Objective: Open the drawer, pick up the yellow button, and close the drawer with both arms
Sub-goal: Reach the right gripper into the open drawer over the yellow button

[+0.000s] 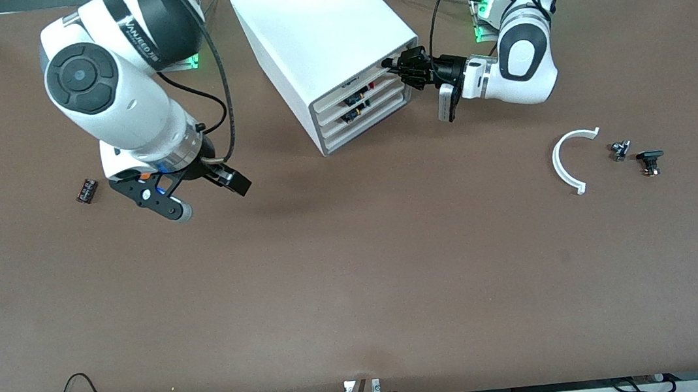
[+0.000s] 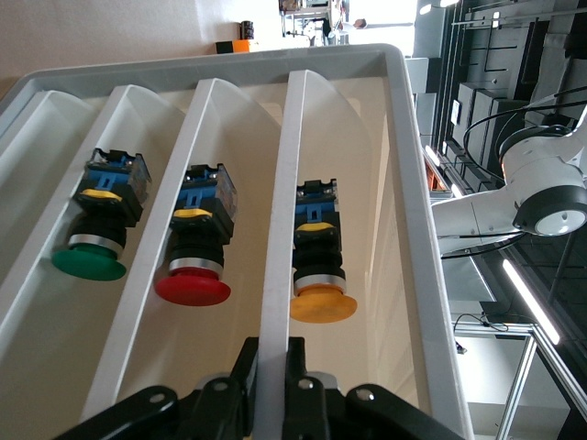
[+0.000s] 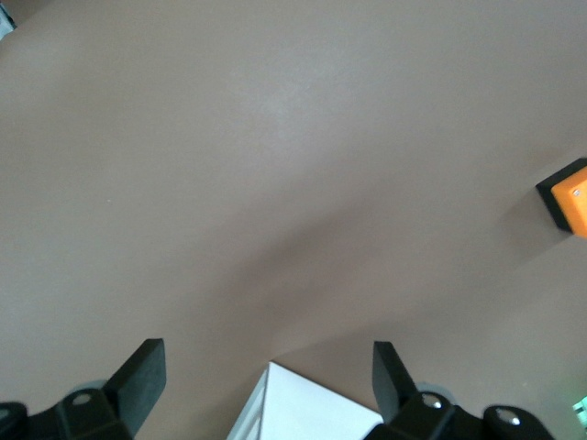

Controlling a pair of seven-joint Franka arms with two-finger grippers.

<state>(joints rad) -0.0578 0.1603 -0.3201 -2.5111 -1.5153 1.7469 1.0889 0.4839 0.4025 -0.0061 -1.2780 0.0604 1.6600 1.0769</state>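
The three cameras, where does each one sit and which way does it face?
Front view: high, facing the bases; shows both arms, the cabinet, the table.
Left wrist view: on the left arm, faces the drawer; left gripper on its edge.
Right wrist view: faces down at the table; right gripper open.
Shared: the cabinet, front and left wrist.

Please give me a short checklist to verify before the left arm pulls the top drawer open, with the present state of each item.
1. Left gripper at the top drawer front: ok.
2. Fingers closed on the drawer's front edge: ok.
3. Orange-yellow button lies in that drawer: ok.
4. Drawer already pulled out: not ok, cabinet front looks flush.
5. Right gripper open, over bare table: ok.
6. Grip firm enough to pull: cannot tell.
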